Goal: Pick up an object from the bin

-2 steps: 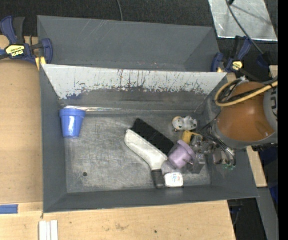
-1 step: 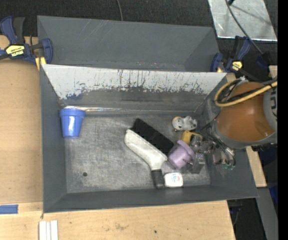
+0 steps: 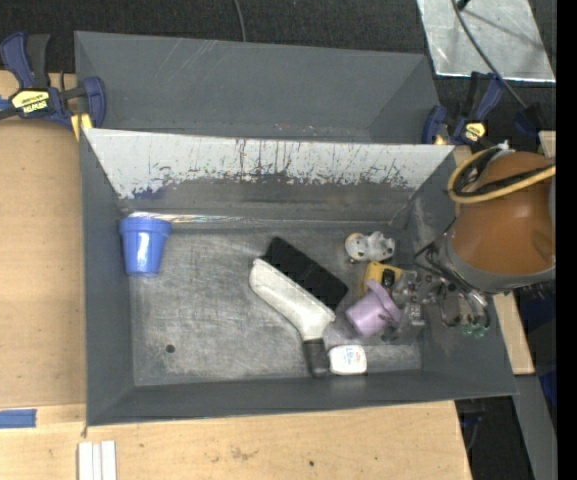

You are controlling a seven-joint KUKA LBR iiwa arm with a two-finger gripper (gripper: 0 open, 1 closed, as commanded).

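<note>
The tool [image 3: 408,303] hangs low inside the bin [image 3: 268,98], below the arm's orange cover [image 3: 503,233]. It is a dark cluster of metal and wires, and I cannot tell whether it is open or closed, or whether anything is clamped in it.

The nearest thing is a small purple piece [image 3: 370,314], blocky and tilted, which lies on the bin floor just beside the tool on the side away from the arm. Whether the two touch cannot be made out.

The other things are placed from that purple piece:
- **Behind it:** a small yellow thing [image 3: 378,273] lies just behind it, towards the bin's back wall.
- **Further back:** a little white and grey lump [image 3: 368,245] lies on the same line.
- **In front:** a small white pad with a blue mark [image 3: 348,359] lies near the front wall.
- **Beside that pad:** a short dark stub [image 3: 315,356] touches it on the side farther from the purple piece.
- **Across the floor:** a long white bar [image 3: 288,295] lies slantwise, its near end close to the purple piece.
- **Behind the bar:** a flat black slab [image 3: 306,271] lies along the bar's back edge, slanted the same way.
- **At the far end:** a blue cup [image 3: 145,244] lies on its side against the wall, well apart from the purple piece.
</note>
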